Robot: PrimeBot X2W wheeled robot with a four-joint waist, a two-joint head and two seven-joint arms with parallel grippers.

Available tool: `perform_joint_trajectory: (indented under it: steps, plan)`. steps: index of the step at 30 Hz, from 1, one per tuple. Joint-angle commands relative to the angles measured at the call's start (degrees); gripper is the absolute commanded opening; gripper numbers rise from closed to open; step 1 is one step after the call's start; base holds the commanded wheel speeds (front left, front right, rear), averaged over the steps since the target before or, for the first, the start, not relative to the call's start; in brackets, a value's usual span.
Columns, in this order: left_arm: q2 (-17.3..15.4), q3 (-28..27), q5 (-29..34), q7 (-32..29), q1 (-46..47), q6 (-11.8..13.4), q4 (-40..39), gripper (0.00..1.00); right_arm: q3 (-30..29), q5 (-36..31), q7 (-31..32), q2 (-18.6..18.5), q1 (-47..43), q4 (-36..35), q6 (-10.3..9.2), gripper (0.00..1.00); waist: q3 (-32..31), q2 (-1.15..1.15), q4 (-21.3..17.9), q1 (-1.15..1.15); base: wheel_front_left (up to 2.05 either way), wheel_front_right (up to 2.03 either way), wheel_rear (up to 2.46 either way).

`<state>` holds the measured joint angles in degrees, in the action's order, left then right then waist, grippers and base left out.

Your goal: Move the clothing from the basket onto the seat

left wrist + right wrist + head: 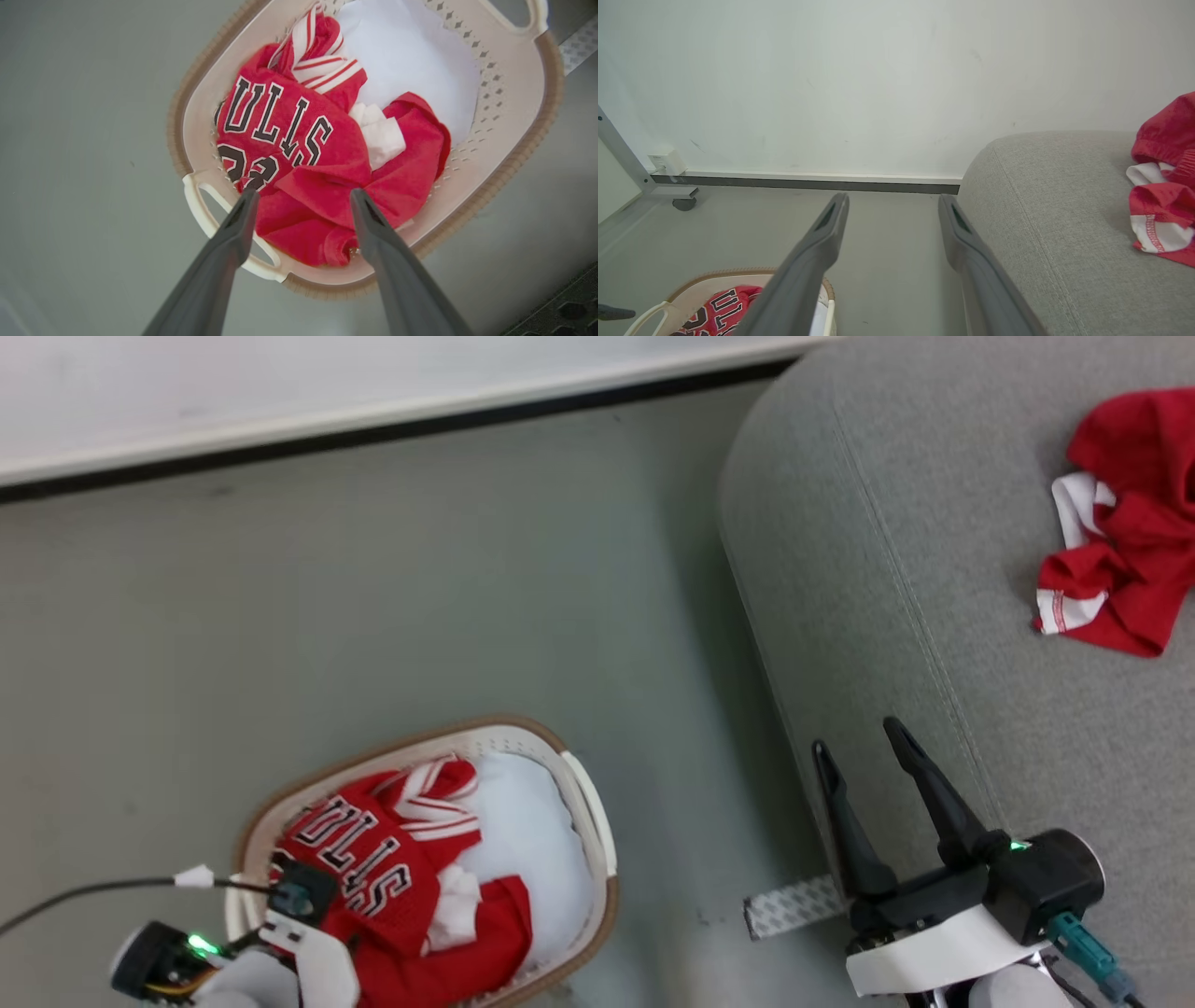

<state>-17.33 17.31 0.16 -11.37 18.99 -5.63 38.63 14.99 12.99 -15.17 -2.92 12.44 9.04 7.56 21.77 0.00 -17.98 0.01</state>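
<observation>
clothing (pixel 373 868) in basket (pixel 523 739), left of seat (pixel 887 569)

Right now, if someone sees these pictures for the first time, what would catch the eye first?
The bright red jerseys, one with black-and-white lettering, heaped in the cream basket on the floor, stand out first, with the open left gripper poised above them. Next is another crumpled red garment lying on the grey sofa at the right of the head view.

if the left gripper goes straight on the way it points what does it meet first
Most likely the red clothing heaped in the basket; the open left gripper points at it, though depth is unclear.
</observation>
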Motion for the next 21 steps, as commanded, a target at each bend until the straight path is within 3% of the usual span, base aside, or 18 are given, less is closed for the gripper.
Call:
perform_joint_trajectory:
  steps: [1,9,20,21]
  plan:
    - [-1.59,0.90,1.38,-1.06,2.31,-0.46,1.48,1.00,0.57,1.03,0.03,0.03,1.56,-1.06,-0.14,1.00,5.46,0.00,-3.84,-0.01,0.00,0.00,0.00]
    - [-6.04,4.93,3.39,-4.37,8.37,-1.52,6.82,1.00,1.95,5.03,0.03,0.03,4.28,-4.49,-0.14,1.00,12.63,0.00,-6.82,-0.01,0.00,0.00,0.00]
    - [-10.12,8.41,2.73,-7.03,12.20,-1.84,10.07,1.00,3.71,7.54,0.03,0.03,6.40,-6.39,-0.14,1.00,18.02,0.00,-9.24,-0.01,0.00,0.00,0.00]
    - [-10.05,8.54,2.21,-7.16,12.37,-1.79,10.26,0.77,3.76,7.60,0.03,0.03,6.39,-6.36,-0.14,1.00,18.27,0.00,-9.35,-0.01,0.00,0.00,0.00]
